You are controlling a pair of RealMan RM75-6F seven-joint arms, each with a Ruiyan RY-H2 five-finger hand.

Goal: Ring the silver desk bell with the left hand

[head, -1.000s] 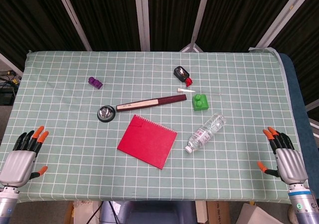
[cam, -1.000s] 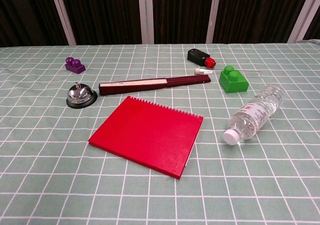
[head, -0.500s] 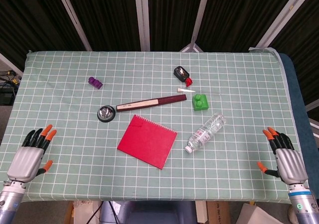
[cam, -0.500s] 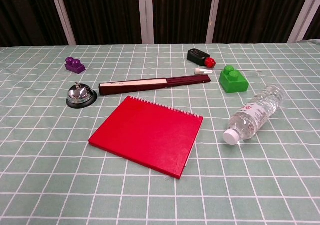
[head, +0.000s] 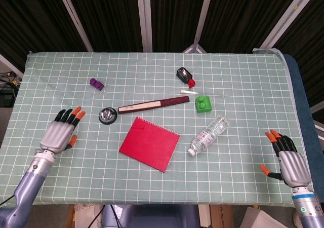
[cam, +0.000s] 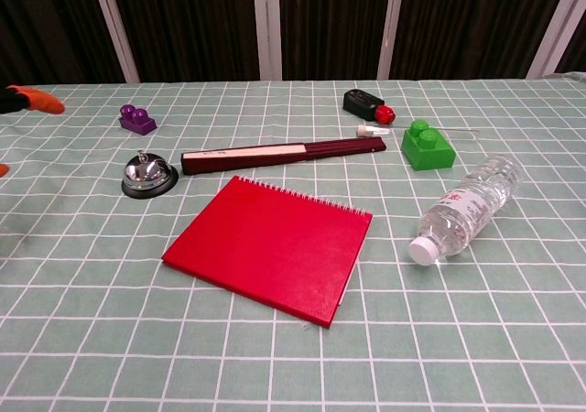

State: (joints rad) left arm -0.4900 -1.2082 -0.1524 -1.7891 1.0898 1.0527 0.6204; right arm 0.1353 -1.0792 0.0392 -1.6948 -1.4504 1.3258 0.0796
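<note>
One shiny domed silver bell [head: 108,115] sits upright near the empty, spread-fingered left hand [head: 61,133].

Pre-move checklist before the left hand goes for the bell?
1. Silver desk bell upright on the green checked tablecloth, button on top exposed: ok.
2. Left hand holds nothing, fingers apart: ok.
3. Left hand over the bell: not ok, it sits to the bell's left, apart from it.
4. Path from hand to bell free of objects: ok; the purple toy brick lies farther back.
5. Dark red folded fan clear of the bell: cannot tell, its end lies very close.
6. Right hand parked at the near right edge, holding nothing: ok.
</note>
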